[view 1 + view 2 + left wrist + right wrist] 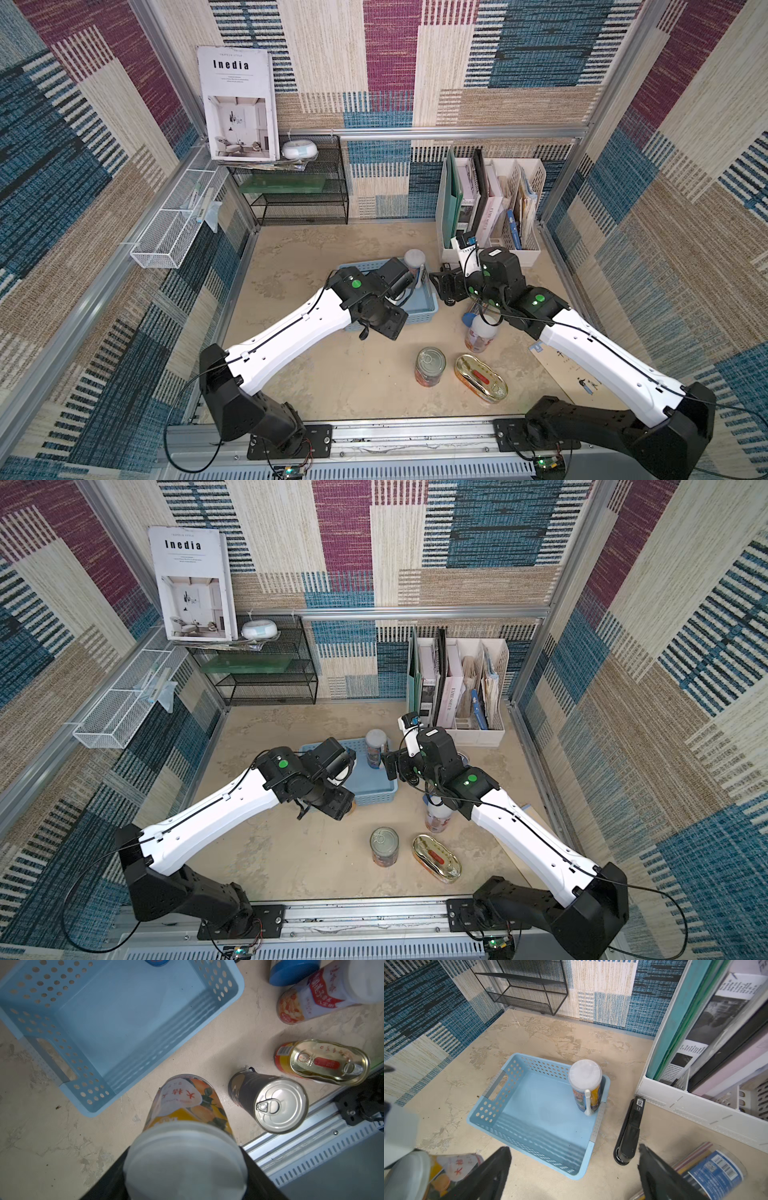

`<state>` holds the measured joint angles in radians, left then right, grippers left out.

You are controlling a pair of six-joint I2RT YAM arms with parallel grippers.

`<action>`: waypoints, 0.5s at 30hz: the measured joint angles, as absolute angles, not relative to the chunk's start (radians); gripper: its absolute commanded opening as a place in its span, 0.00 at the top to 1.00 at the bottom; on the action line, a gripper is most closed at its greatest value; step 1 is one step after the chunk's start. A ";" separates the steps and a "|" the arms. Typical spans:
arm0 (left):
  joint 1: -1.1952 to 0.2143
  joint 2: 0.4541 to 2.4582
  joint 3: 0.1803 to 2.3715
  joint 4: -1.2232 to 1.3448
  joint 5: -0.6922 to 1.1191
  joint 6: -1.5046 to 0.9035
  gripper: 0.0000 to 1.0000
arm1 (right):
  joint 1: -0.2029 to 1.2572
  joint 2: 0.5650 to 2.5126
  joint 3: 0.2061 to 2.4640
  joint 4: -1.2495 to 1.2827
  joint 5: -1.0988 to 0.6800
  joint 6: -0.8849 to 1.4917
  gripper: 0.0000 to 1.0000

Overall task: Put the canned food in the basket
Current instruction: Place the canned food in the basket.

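Can in the basket: a white-lidded can (585, 1084) is standing upright inside the light-blue basket (539, 1109), in the corner right of centre in the right wrist view. In both top views it is rising from the basket's upper right corner.
Basket: the basket (419, 318) is sitting on the desk (332, 374) at mid-frame in both top views, with the left arm (299, 328) covering part of it.
Held can: an orange-label can (187, 1103) is filling the lower centre of the left wrist view, just outside the basket's perforated wall. Its base is clear of the desk.
Left gripper: the left gripper (185, 1167) is gripping the orange-label can, its dark fingers (110, 1180) pressing on either side below the white lid.
Right gripper: the right gripper (574, 1148) is hovering at the bottom of the right wrist view, beside the basket's near corner. Its fingers (496, 1169) are standing wide apart and holding nothing.
Cans outside: a red-and-white-label can (481, 334) is standing right of centre, partly under the right arm (602, 357). A silver-topped tin (430, 365) and an oval gold tin (481, 377) are sitting lower in the frame, near each other but apart.
Surroundings: a black stapler (629, 1132) is lying between the basket and the white file organizer (675, 1101). A clear tube (714, 1169) is lying at the lower right.
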<state>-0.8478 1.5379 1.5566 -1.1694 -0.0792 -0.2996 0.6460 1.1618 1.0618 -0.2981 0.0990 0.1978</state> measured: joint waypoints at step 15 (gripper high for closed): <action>-0.659 1.906 1.858 -1.161 -0.103 -0.148 0.58 | 0.644 1.026 0.986 -0.346 0.134 0.250 0.01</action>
